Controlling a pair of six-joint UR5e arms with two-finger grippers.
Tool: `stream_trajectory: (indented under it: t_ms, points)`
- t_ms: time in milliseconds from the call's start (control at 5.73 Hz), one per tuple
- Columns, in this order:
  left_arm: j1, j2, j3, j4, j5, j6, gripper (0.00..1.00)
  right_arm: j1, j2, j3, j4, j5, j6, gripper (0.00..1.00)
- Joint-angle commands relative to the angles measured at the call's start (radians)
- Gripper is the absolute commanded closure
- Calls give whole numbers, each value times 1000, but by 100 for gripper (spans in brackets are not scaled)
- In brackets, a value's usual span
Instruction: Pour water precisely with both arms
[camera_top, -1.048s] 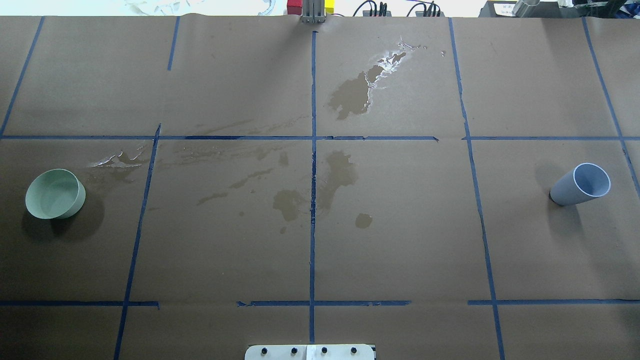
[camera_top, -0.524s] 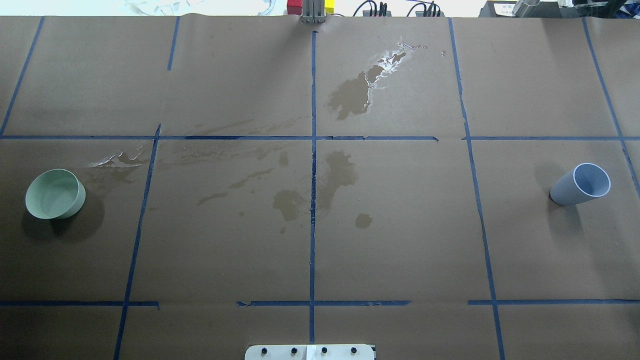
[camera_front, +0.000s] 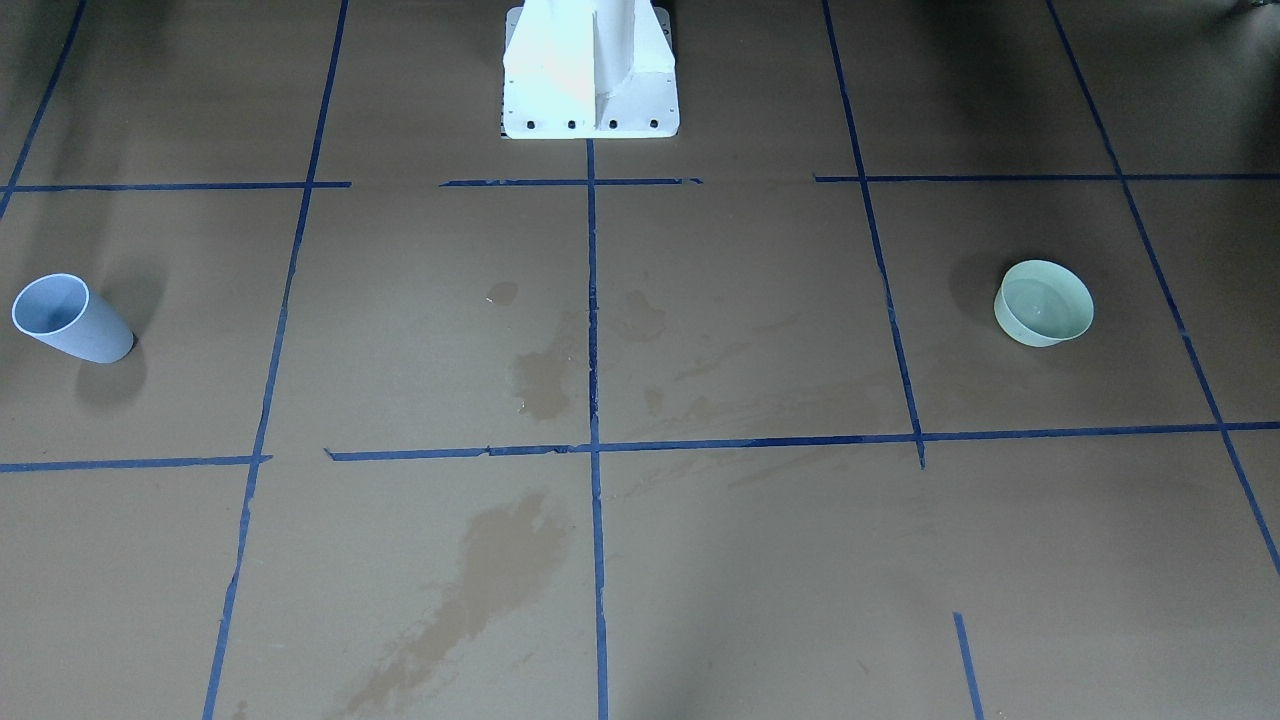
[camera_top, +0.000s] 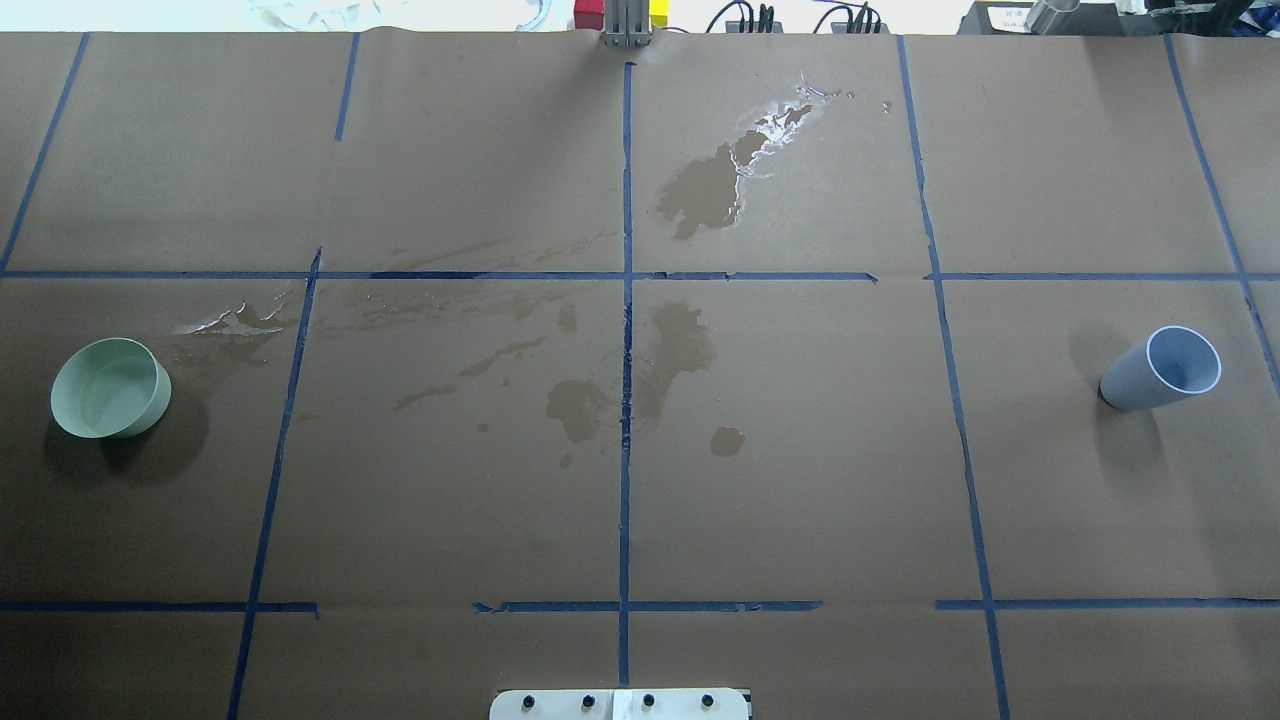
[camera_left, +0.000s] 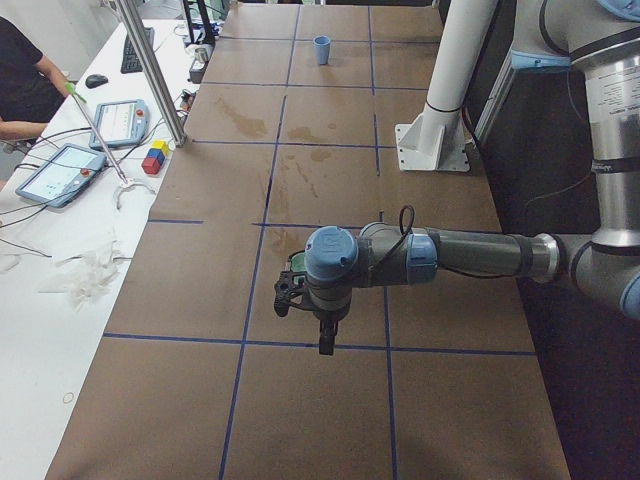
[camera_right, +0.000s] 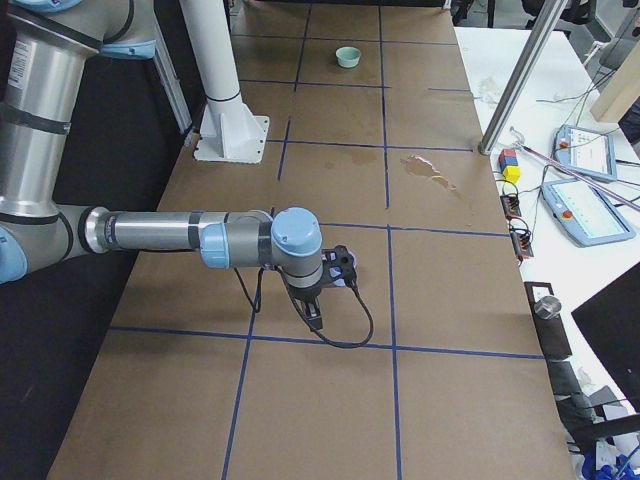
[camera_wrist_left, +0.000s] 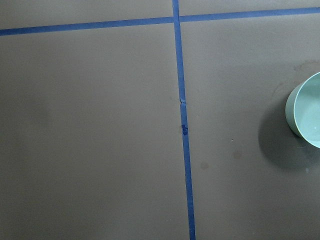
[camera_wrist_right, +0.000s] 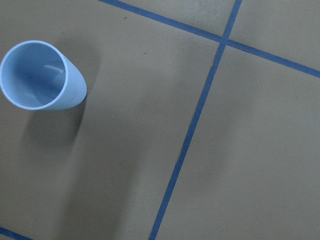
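Note:
A pale green bowl (camera_top: 110, 388) (camera_front: 1043, 303) stands at the table's left end, and its edge shows in the left wrist view (camera_wrist_left: 306, 111). A faint shimmer inside it may be the water. A light blue cup (camera_top: 1163, 368) (camera_front: 70, 318) (camera_wrist_right: 41, 76) stands upright at the right end; its contents are unclear. Both arms show only in the side views. The left gripper (camera_left: 325, 340) hangs over the paper near the bowl and the right gripper (camera_right: 315, 315) near the cup. I cannot tell whether either is open or shut.
Brown paper with a blue tape grid (camera_top: 626, 300) covers the table, marked by dark damp stains (camera_top: 700, 190) (camera_top: 670, 350). The white pedestal (camera_front: 590, 70) stands at the robot's side. Beyond the far edge are a metal post (camera_left: 150, 70), tablets (camera_left: 60, 170) and a seated person (camera_left: 25, 80).

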Motion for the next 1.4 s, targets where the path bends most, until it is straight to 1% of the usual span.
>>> stream_trajectory:
  t_ms: [0,175,524,698,873,1222]
  points:
    - [18,1,-3,1,2,-2,0,1,-1,-27,12,3,-5,0]
    - [18,2,-25,2,1,-2,0,-1,-4,-40,15,-3,-6,0]
    - [18,-5,-26,-2,-1,-2,0,-2,-6,-30,3,15,41,0]
    - [18,-1,-37,-4,-4,-1,0,-1,-6,-17,4,21,128,0]
    - [17,1,-43,-10,-13,-1,0,-1,-3,-18,9,21,258,0]
    - [18,1,-69,-7,-5,-4,0,-1,-7,-21,15,20,275,0]
